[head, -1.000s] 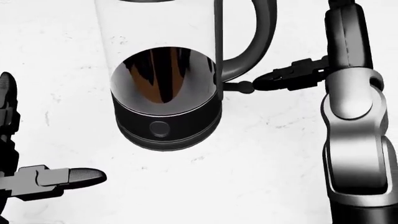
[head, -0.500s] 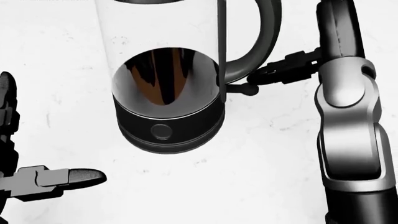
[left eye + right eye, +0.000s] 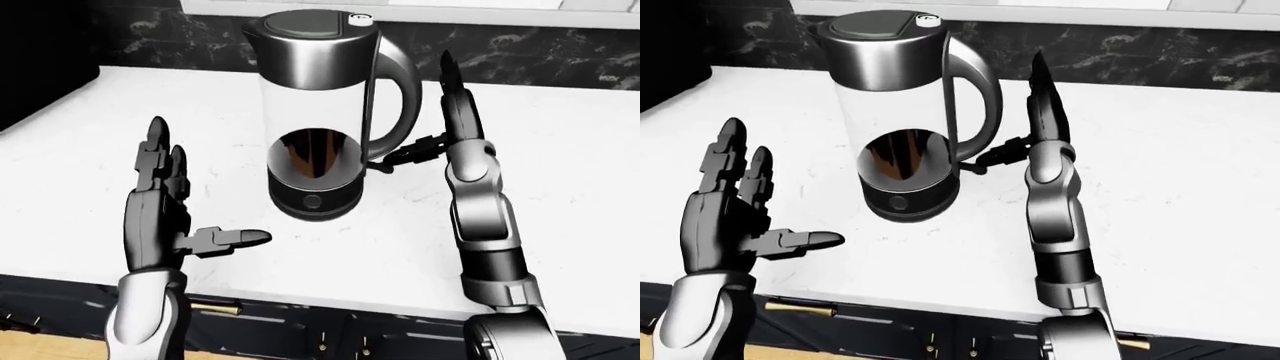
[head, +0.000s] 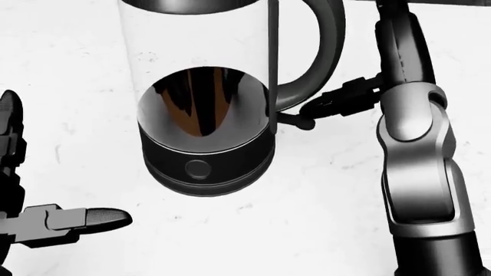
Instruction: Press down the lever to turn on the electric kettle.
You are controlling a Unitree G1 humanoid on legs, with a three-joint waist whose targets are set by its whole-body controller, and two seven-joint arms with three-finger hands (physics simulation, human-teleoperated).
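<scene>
Right hand [image 3: 452, 120], fingers spread, thumb tip at the lever [image 3: 381, 166] beside the kettle [image 3: 322, 112] on the counter [image 3: 560, 187]; left hand [image 3: 160, 202] open, apart. Head view: thumb touching lever. No legible writing.

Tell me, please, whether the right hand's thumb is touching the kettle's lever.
Touching: the head view shows the right hand with its thumb tip meeting the lever below the kettle handle, no gap.
</scene>
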